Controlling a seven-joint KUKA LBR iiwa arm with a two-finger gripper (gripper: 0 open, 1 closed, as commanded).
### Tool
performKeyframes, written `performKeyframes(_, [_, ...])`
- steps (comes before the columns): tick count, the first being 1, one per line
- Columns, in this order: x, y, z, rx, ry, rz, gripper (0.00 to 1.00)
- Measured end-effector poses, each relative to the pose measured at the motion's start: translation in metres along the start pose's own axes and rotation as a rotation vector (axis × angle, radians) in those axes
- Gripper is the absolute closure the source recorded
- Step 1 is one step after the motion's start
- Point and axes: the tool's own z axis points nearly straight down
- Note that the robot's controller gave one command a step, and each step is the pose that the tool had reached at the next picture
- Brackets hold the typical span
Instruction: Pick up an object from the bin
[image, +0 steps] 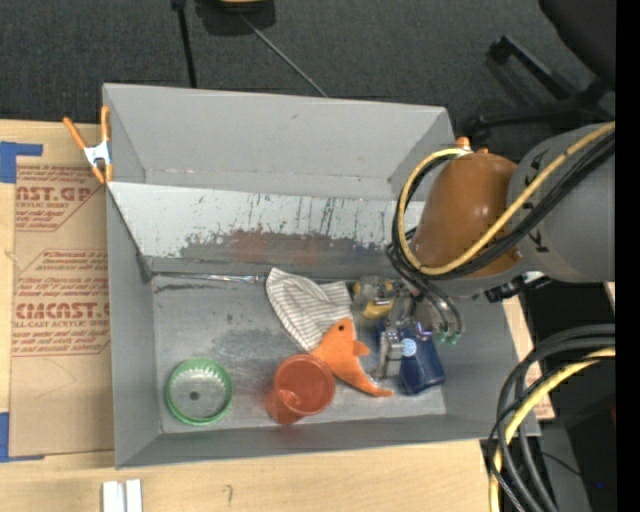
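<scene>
My gripper (398, 338) is low in the bin's right part, under the arm's wrist. Right below and beside it lies a dark blue blocky thing (422, 368), against the bin's right wall. An orange soft toy (345, 355) with a pointed tail lies just to the gripper's left. A small yellow and dark thing (374, 295) sits behind the gripper, partly hidden by the arm. I cannot tell whether anything is between the gripper's jaws.
A grey-and-white striped cloth (302, 303) lies crumpled in the middle. An orange-red cup (300, 389) lies on its side near the front wall. A green round cup (199, 390) stands at the front left. The arm's orange cover and cables overhang the right side.
</scene>
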Motion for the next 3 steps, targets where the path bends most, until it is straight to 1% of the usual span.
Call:
performKeyframes(1, [-0.002, 0.000, -0.004, 0.001, -0.007, -0.001, 0.00])
performKeyframes(2, [-0.018, 0.036, 0.067, 0.000, -0.007, -0.119, 1.00])
performKeyframes(3, [-0.018, 0.036, 0.067, 0.000, -0.007, -0.119, 1.00])
